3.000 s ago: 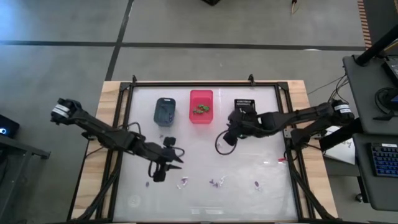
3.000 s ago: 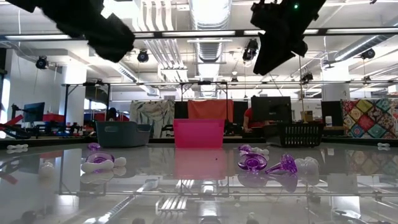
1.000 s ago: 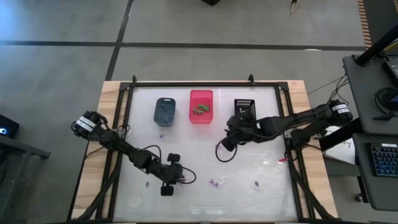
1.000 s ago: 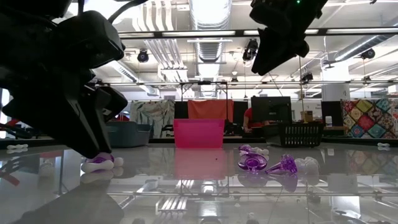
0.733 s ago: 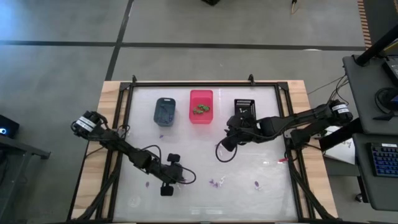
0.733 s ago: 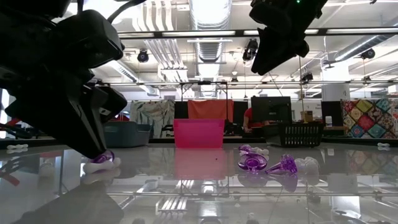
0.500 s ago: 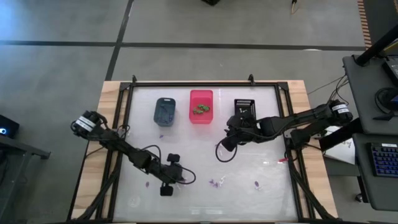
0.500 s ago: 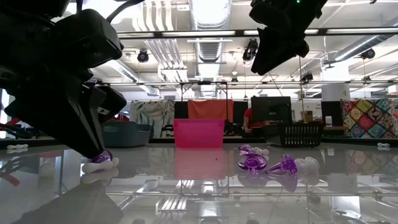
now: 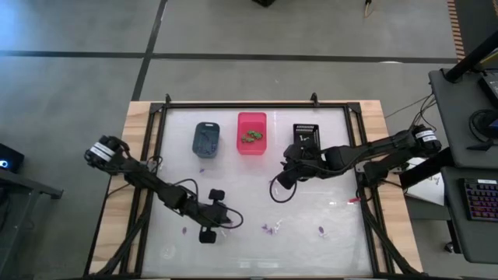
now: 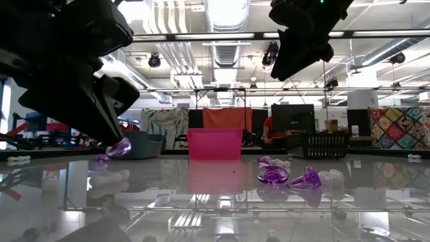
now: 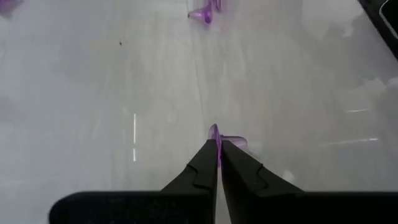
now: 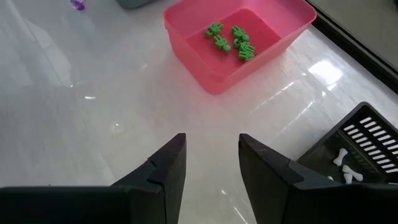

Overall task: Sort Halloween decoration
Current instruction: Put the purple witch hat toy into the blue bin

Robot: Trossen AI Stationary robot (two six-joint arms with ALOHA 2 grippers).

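My left gripper (image 9: 223,223) is over the near left part of the table, shut on a small purple trinket (image 10: 119,148) of the Halloween decoration, which hangs just above the glass. A pale trinket (image 10: 111,176) lies on the table below it. More purple trinkets (image 9: 271,228) (image 9: 321,230) lie along the near side. My right gripper (image 12: 211,155) hovers open and holding nothing above the table's middle, in front of the pink bin (image 9: 251,132). My left gripper pinches the purple trinket's edge (image 11: 214,132) between its two fingertips (image 11: 208,152). The fingers slant down from the table's left side. The trinket sticks out past the fingertips, tilted and lifted clear of the table.
Three bins stand in a row at the far side: blue-grey (image 9: 206,138), pink with green trinkets (image 12: 231,36), and black (image 9: 306,134) with white pieces (image 12: 346,158). A purple trinket (image 9: 184,230) lies near the left edge. Purple and white trinkets (image 10: 306,178) sit near the front right.
My left gripper has risen a little with the purple trinket, which has come off the pale trinket it lay on and now hangs clear of the table. The pale trinket has stayed in place.
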